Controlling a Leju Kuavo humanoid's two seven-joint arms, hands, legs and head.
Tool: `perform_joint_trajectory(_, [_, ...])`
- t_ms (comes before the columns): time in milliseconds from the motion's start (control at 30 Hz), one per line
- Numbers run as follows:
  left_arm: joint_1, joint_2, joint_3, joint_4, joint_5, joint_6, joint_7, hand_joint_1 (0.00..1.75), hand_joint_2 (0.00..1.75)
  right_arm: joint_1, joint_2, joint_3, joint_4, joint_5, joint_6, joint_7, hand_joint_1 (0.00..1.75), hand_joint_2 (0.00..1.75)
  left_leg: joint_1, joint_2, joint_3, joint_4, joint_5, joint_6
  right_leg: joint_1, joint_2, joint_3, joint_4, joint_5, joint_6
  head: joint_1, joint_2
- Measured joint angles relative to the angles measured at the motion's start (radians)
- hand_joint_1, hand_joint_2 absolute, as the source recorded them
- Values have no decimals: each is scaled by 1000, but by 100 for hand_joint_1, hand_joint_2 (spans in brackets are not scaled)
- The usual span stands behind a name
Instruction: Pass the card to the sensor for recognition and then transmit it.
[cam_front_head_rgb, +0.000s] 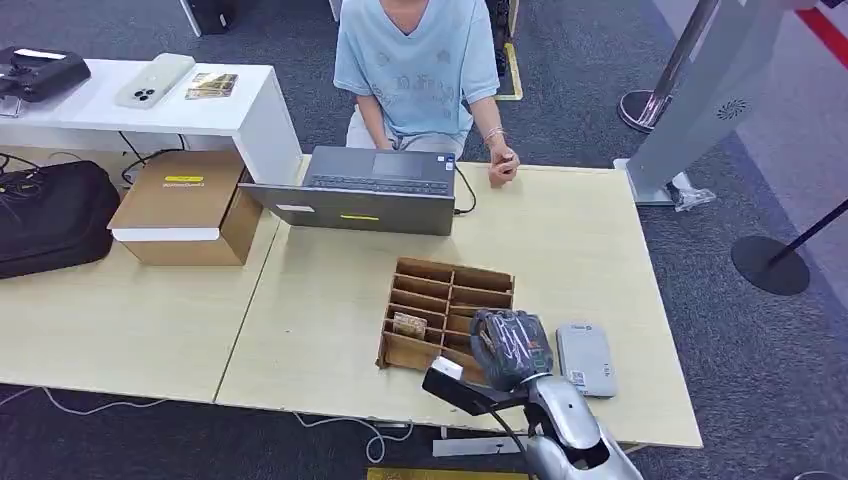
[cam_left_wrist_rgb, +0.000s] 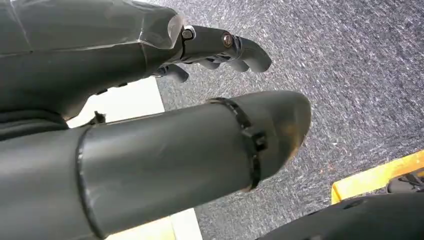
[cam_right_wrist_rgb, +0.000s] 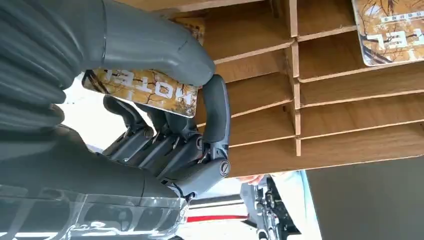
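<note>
Right robot hand (cam_right_wrist_rgb: 165, 125) pinches a card (cam_right_wrist_rgb: 145, 90) over the rack (cam_front_head_rgb: 447, 310); thin grip, it might slip. Left robot hand (cam_left_wrist_rgb: 215, 47) hangs open.

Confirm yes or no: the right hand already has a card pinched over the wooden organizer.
Yes: in the right wrist view the right hand pinches a patterned card between thumb and finger, beside the wooden organizer slots.

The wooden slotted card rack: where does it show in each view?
Head view: the wooden rack sits on the table right of centre, the right hand over its near right corner.
Left wrist view: not in it.
Right wrist view: the rack's slots run behind the hand, which pinches a card.
Shared landmark: the right hand.
</note>
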Motion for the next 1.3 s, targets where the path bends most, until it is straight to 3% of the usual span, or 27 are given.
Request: perform_joint_trajectory(1300, [0,-1,-1,0,-1,2,0,0,0,-1,8,0,-40,-6,-71,-41,175,175,0,0,0,0,0,0,0,0,0,0,0,0,0,0])
